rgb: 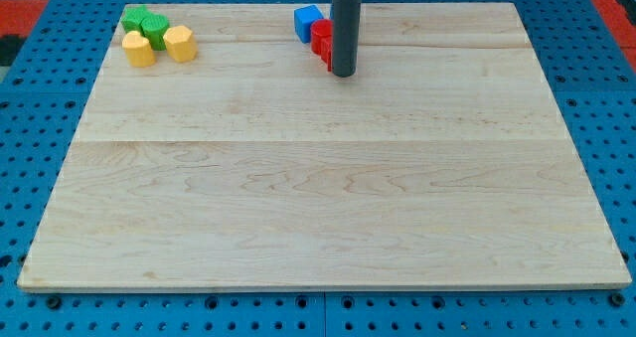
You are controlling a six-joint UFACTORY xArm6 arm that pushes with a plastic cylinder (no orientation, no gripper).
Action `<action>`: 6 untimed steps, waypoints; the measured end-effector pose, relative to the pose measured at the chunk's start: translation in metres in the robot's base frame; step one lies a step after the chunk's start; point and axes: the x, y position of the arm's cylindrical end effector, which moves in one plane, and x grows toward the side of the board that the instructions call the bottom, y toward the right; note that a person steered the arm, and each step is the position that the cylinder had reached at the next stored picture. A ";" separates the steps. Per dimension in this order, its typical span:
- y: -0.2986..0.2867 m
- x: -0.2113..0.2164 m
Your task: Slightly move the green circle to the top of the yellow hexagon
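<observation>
The green circle [154, 28] sits near the board's top left, touching a second green block [133, 18] to its upper left. The yellow hexagon [179, 43] lies just to the green circle's lower right, touching it. Another yellow block [138, 50] lies to the lower left of the green circle. My tip [343, 75] stands near the top centre of the board, far to the right of these blocks, right beside the red blocks.
A blue block [307, 22] and red blocks [322, 43] cluster at the top centre, partly hidden by the rod. The wooden board [318, 178] lies on a blue perforated table [30, 128].
</observation>
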 end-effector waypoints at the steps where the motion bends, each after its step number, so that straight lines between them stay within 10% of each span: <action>1: -0.002 0.002; 3: -0.152 0.099; 5: -0.335 0.070; 6: -0.335 0.045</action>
